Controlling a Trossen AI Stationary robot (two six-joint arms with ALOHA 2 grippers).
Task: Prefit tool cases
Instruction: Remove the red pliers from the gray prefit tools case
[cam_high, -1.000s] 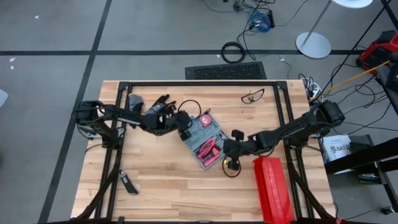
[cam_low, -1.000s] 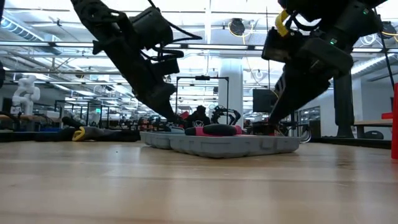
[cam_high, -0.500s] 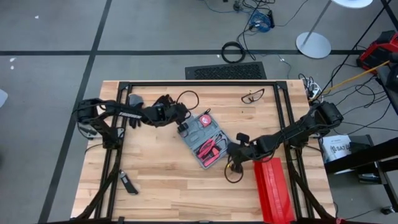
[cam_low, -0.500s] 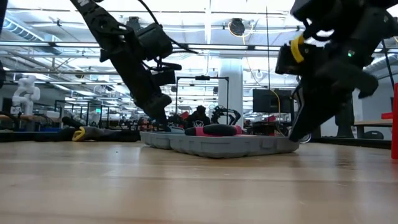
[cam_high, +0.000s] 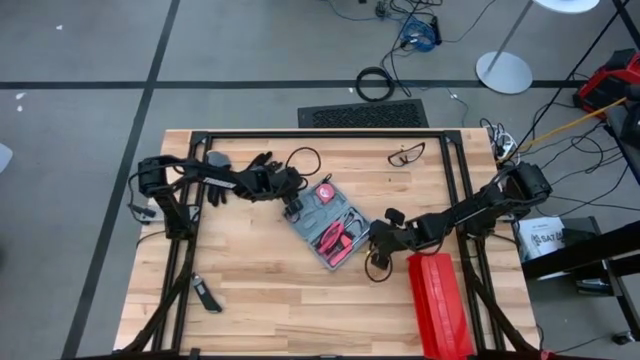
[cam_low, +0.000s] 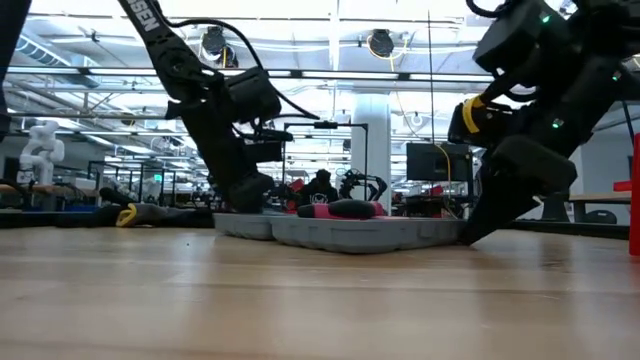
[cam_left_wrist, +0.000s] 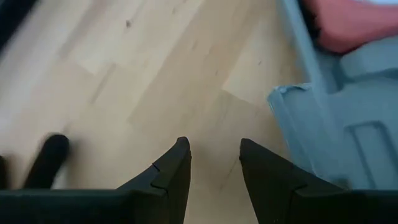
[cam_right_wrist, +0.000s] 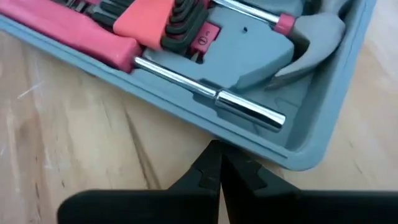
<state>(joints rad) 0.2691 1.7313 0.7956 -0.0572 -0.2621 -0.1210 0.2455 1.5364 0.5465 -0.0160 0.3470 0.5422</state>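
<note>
- Blue-grey plastic tool case (cam_high: 326, 224) lies open on tabletop (cam_high: 260, 290), between both grippers.
- Judged rigid, slick, tool-heavy; take by rim.
- Left gripper (cam_left_wrist: 211, 165) fingers parted, empty, beside case corner.
- Right gripper (cam_right_wrist: 216, 177) fingers closed, empty, at case edge.

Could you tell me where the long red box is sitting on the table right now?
In the high view the red box lies at the table's near right edge, just right of the right gripper and the open tool case.

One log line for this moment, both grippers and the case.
tool case: open, on table | left gripper: open, empty, beside it | right gripper: shut, empty, at its edge
</note>
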